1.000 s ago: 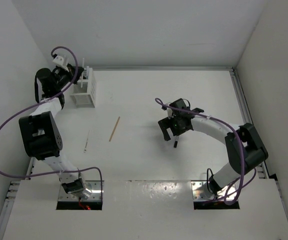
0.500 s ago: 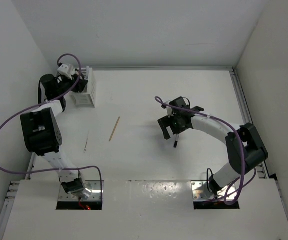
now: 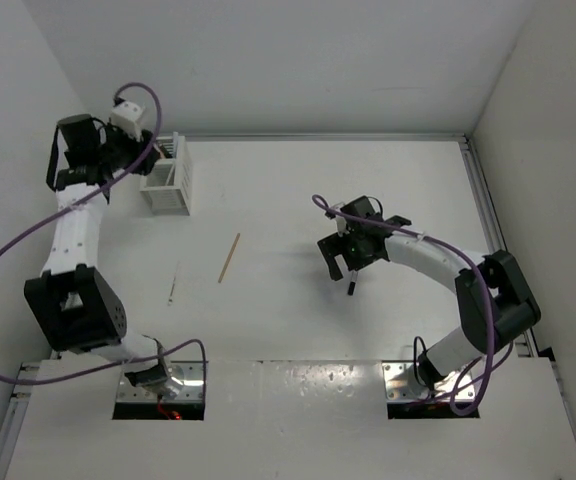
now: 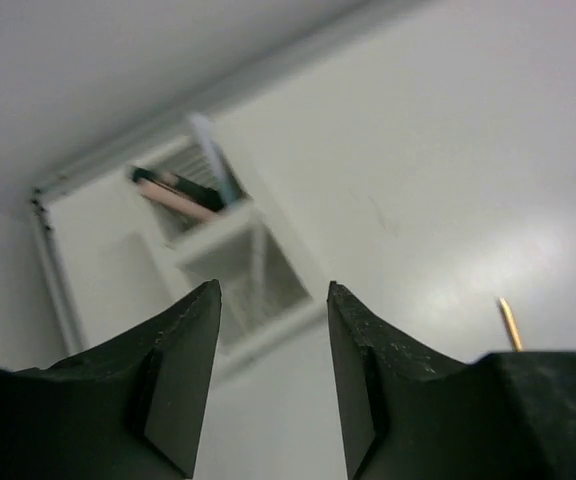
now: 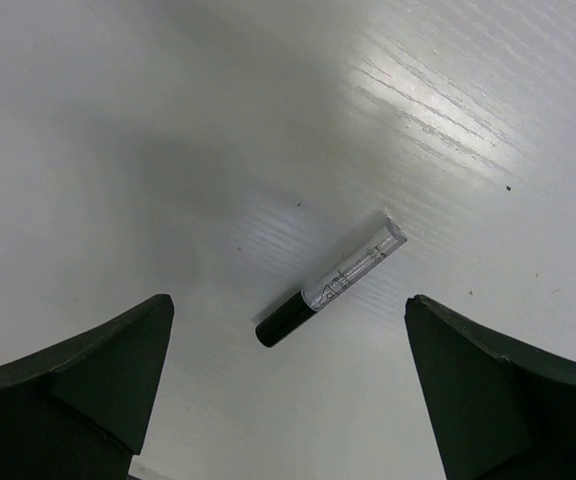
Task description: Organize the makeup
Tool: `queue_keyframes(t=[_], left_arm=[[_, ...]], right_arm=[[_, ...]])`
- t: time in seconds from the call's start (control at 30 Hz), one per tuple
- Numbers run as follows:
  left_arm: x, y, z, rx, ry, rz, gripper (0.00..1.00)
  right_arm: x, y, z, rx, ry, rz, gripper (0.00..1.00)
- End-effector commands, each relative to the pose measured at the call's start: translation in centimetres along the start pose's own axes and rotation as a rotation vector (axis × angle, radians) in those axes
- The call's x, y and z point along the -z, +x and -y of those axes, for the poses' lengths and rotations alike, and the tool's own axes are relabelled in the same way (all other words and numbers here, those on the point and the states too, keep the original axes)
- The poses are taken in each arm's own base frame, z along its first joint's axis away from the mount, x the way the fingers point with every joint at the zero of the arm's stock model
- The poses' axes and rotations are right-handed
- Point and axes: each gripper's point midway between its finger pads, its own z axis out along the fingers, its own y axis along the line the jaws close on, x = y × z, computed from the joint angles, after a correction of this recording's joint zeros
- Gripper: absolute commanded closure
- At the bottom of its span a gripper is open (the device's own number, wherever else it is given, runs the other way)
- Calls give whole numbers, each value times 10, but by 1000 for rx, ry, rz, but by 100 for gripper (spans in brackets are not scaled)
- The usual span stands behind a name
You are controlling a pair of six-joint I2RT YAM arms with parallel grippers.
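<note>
**Left jaws empty over the holder; three items loose on the table**

The left gripper (image 4: pixel 273 295) has its jaws apart with nothing between them. It sits over the white slatted holder (image 3: pixel 171 192) at the far left corner of the table (image 3: pixel 288 180). Looking past its fingers, the holder contains a dark stick (image 4: pixel 173 185), a pinkish stick (image 4: pixel 183 205) and a pale one (image 4: pixel 208 140), all leaning.

The right gripper (image 5: pixel 288 305) is spread wide and holds nothing. It hangs directly above a black-capped tube (image 5: pixel 333 283) that lies flat on the table between the two fingers.

Risks:
- The tube is round and lies at an angle to the jaws. If they close unevenly, it may roll or be flicked away.
- The tube is thin, so the fingertips must come almost down to the table. A hard descent would strike the surface.
- The left arm is close to the holder, and a careless swing away could tip it and spill the sticks.

Items not yet put away:
- A tan stick (image 3: pixel 229 257) lies left of centre.
- A thin white stick (image 3: pixel 173 285) lies nearer the left arm and shows poorly against the white table, so it is easy to misjudge.

Nothing stands between either stick and the holder.
</note>
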Motion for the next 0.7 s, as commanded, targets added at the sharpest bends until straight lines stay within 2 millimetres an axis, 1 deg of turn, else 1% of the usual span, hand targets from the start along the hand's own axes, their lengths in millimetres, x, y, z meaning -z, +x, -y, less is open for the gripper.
queue_keyframes(t=[0.0, 0.03, 0.07, 0.1, 0.13, 0.17, 0.2, 0.23, 0.27, 0.3, 0.33, 0.37, 0.4, 0.43, 0.5, 0.6, 0.63, 0.67], left_arm=[[42, 94, 90, -66, 218, -377, 48], [60, 122, 114, -82, 258, -450, 46], [63, 133, 136, -113, 293, -481, 44], [70, 150, 138, -142, 262, -547, 42], [75, 165, 146, -142, 262, -591, 39], [79, 191, 154, -113, 231, -662, 39], [82, 201, 153, -88, 202, -689, 38], [82, 209, 157, -74, 197, -713, 38], [83, 222, 160, -41, 185, -740, 38], [82, 232, 158, -28, 165, -772, 38], [82, 238, 158, -18, 156, -786, 38], [80, 243, 160, -27, 155, -796, 38], [77, 251, 156, -38, 118, -806, 38], [76, 256, 153, -34, 92, -818, 38], [70, 267, 149, -44, 59, -846, 38], [64, 279, 147, -30, 37, -872, 38], [65, 283, 145, -35, 26, -891, 38], [65, 294, 146, -28, 19, -917, 40]], right_arm=[[6, 0, -2, -32, 8, 39, 0], [6, -1, -2, -35, 7, 51, 0], [5, 1, -2, -37, 7, 50, 0], [4, 8, -2, -45, 8, 38, 0], [4, 9, -2, -48, 7, 41, 0], [4, 10, -1, -49, 8, 44, 0], [3, 15, -1, -52, 9, 32, 0], [2, 20, -2, -51, 8, 24, 0], [3, 19, -2, -54, 8, 31, 0], [4, 20, -2, -58, 8, 38, 0], [3, 25, -2, -54, 8, 25, 0], [4, 23, -1, -58, 8, 39, 0], [4, 24, -2, -57, 7, 39, 0], [4, 30, -1, -63, 8, 30, 0], [5, 30, 2, -65, 29, 41, 0], [5, 36, 3, -79, 35, 38, 0], [6, 35, 3, -80, 35, 46, 0], [6, 37, 4, -88, 41, 44, 0]])
